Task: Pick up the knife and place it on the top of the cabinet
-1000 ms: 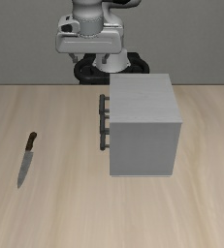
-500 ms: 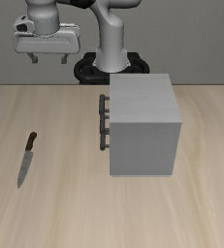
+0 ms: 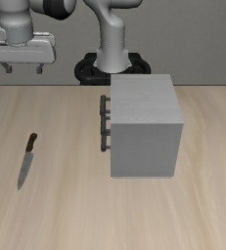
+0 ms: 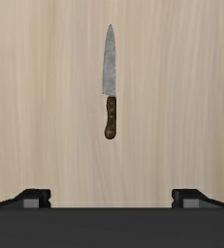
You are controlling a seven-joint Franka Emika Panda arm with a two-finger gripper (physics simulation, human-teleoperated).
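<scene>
A knife [image 3: 26,161] with a brown handle and a grey blade lies flat on the wooden table at the exterior view's left. My gripper [image 3: 22,70] hangs high above the table, over the far left, with its fingers apart and nothing between them. In the wrist view the knife [image 4: 110,81] lies well ahead of my fingertips [image 4: 32,197], its handle end nearer to them. The grey cabinet [image 3: 144,125] stands in the middle of the table, its flat top bare.
The cabinet's dark drawer handles [image 3: 106,125] face the exterior view's left, towards the knife. Bare wooden table [image 3: 66,205] lies between the knife and the cabinet. The robot's black base [image 3: 110,70] stands behind the cabinet.
My hand has swung from above the cabinet's far edge towards the exterior view's left, ending over the knife's side of the table. The knife and cabinet have not moved.
</scene>
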